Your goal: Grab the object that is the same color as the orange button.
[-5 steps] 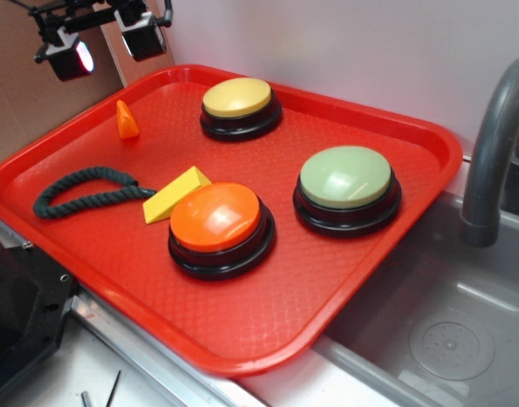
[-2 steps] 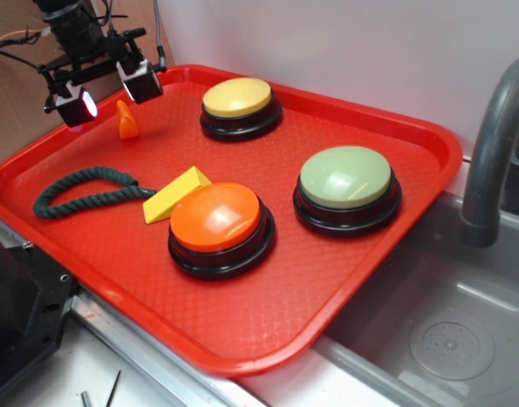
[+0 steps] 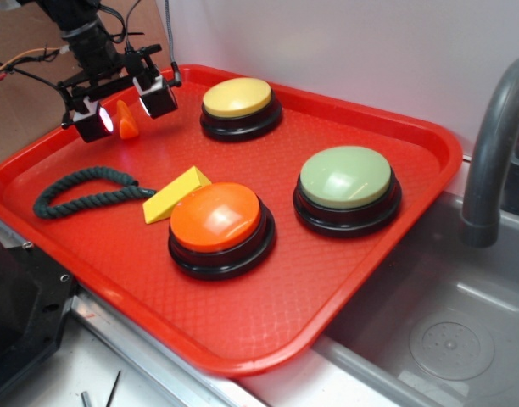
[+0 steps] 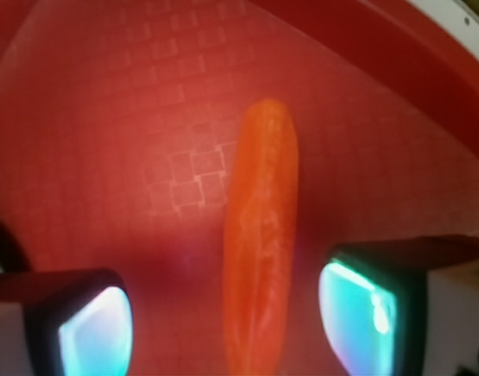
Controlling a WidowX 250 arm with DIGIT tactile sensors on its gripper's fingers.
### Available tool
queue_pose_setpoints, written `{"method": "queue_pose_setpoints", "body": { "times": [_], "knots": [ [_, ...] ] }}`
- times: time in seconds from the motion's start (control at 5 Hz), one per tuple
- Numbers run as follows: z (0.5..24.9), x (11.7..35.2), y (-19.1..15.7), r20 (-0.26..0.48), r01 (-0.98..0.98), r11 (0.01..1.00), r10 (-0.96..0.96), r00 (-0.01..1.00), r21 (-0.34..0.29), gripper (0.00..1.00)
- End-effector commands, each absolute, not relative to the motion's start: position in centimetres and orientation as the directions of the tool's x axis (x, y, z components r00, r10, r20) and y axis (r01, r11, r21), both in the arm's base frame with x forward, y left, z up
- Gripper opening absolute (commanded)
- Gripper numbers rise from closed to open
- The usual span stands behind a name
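The object (image 3: 127, 119), a small, long orange piece with a rounded end, sits on the red tray (image 3: 395, 127) near its far left corner. My gripper (image 3: 125, 112) is lowered around it, open, one finger on each side with gaps to both. In the wrist view the object (image 4: 261, 235) runs as a long orange shape between the two glowing pads (image 4: 95, 329), touching neither. The orange button (image 3: 217, 219), a big dome on a black base, sits at the tray's front middle.
A yellow-topped button (image 3: 237, 98) is just right of the gripper. A pale green-topped button (image 3: 345, 176) sits at the right. A yellow wedge block (image 3: 173, 195) and a dark green rope (image 3: 81, 188) lie left of the orange button. A grey faucet (image 3: 497, 144) and sink (image 3: 446, 339) are to the right of the tray.
The gripper has come down and slightly right from above the tray's corner, so its open fingers now straddle the orange piece. Nothing else has moved.
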State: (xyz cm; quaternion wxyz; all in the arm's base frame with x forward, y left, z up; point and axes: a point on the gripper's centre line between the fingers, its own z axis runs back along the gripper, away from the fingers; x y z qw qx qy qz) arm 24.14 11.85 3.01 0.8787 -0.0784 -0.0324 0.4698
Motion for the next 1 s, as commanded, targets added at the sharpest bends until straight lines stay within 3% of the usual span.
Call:
{"method": "queue_pose_setpoints", "body": {
  "times": [0.0,0.2,0.6,0.8],
  "knots": [
    [2.2,23.4,12.0,-0.011,-0.825,0.542,0.834,0.551,-0.161,1.00],
    [2.0,23.4,11.5,-0.009,-0.834,0.530,0.843,0.537,-0.156,0.00],
    [2.2,23.3,11.8,-0.014,-0.825,0.541,0.835,0.550,-0.164,0.00],
    [4.7,23.3,10.9,-0.056,-0.731,0.671,0.731,0.680,-0.125,0.00]
  ]
}}
